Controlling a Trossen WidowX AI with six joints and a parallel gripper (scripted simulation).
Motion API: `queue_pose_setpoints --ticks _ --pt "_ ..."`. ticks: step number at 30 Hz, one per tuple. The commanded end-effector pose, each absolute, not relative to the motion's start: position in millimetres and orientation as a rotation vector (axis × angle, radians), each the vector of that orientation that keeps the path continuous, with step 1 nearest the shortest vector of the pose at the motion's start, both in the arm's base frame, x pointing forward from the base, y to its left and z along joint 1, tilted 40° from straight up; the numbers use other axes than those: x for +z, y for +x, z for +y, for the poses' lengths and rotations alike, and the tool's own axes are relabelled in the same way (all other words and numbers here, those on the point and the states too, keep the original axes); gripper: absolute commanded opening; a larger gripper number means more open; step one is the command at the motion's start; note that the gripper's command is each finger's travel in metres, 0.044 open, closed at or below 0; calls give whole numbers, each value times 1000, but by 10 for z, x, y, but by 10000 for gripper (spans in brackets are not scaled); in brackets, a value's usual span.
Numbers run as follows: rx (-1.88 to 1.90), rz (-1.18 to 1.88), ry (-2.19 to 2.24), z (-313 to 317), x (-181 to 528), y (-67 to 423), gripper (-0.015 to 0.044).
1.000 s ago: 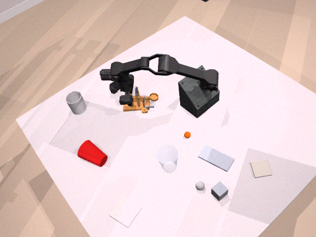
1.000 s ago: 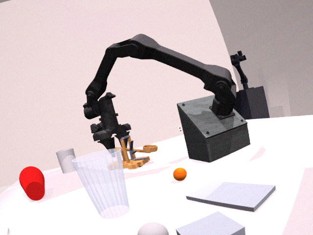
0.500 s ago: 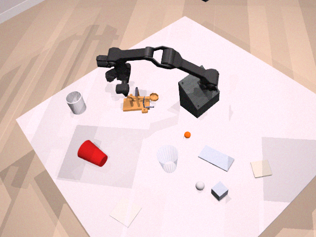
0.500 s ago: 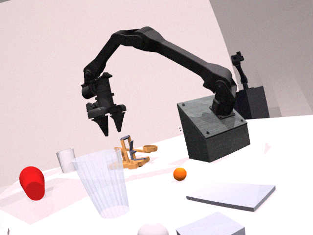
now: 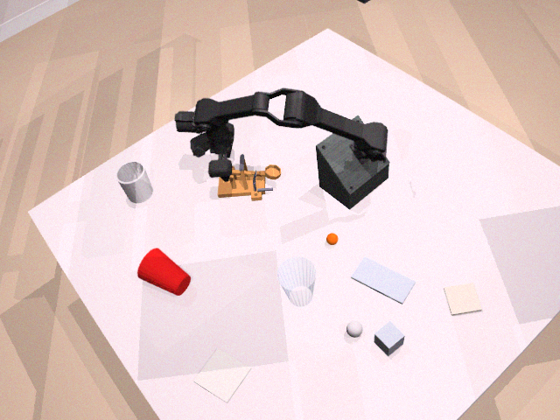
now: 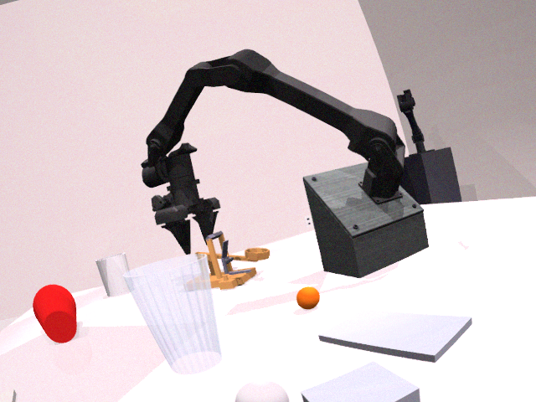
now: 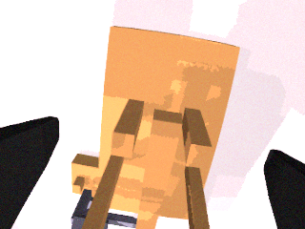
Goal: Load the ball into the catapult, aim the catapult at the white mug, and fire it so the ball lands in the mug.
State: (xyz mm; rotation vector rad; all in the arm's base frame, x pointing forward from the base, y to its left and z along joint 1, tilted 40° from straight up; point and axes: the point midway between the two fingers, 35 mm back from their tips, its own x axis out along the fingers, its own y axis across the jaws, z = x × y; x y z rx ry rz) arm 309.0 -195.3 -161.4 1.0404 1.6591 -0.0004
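Observation:
The orange wooden catapult (image 5: 234,185) (image 6: 224,279) (image 7: 172,76) stands on the white mat left of the arm's base. Its ring-shaped cup (image 5: 272,171) (image 6: 258,254) is empty and points toward the base. My gripper (image 5: 230,169) (image 6: 197,242) (image 7: 164,145) is open, fingers spread wide on either side of the catapult's frame, just above its base plate, holding nothing. An orange ball (image 5: 332,238) (image 6: 307,297) lies on the mat in front of the arm's base. A whitish-grey mug (image 5: 135,181) (image 6: 111,272) stands upright to the left of the catapult.
A clear ribbed cup (image 5: 297,280) (image 6: 177,311) stands near the middle, a red cup (image 5: 164,272) (image 6: 55,312) lies on its side at the left. A white ball (image 5: 353,329), a grey cube (image 5: 388,337), a flat grey slab (image 5: 382,279) (image 6: 396,332) and thin tiles lie in front. The arm's dark pedestal (image 5: 350,173) (image 6: 368,224) is at the right.

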Motion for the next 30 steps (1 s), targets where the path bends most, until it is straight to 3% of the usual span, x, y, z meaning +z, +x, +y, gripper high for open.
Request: queue_pose_setpoints --ticks 1,30 --pt "2 1664 1048 -1887 -1675 3085 440" --pt "4 1663 1050 -1619 -1993 3085 440"
